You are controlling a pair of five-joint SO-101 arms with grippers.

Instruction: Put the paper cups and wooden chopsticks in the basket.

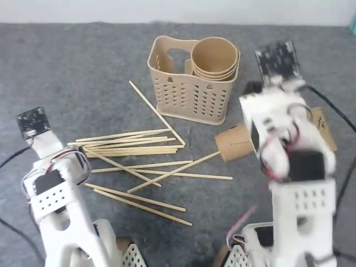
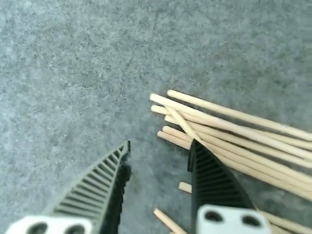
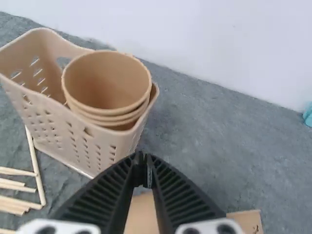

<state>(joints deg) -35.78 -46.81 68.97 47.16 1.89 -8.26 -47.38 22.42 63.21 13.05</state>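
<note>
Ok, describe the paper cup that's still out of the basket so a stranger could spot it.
Find the tan perforated basket at the back of the grey mat. Just in front of its right corner lies one paper cup. Unlike the stacked cups standing upright in the basket, it is alone and tipped on its side.

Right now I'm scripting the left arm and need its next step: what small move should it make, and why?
Probably nudge the left gripper sideways toward the wooden chopsticks before lowering. Its jaws stand open, but the bundle's ends lie at one finger, not between the two, so closing here would likely miss most of them.
</note>
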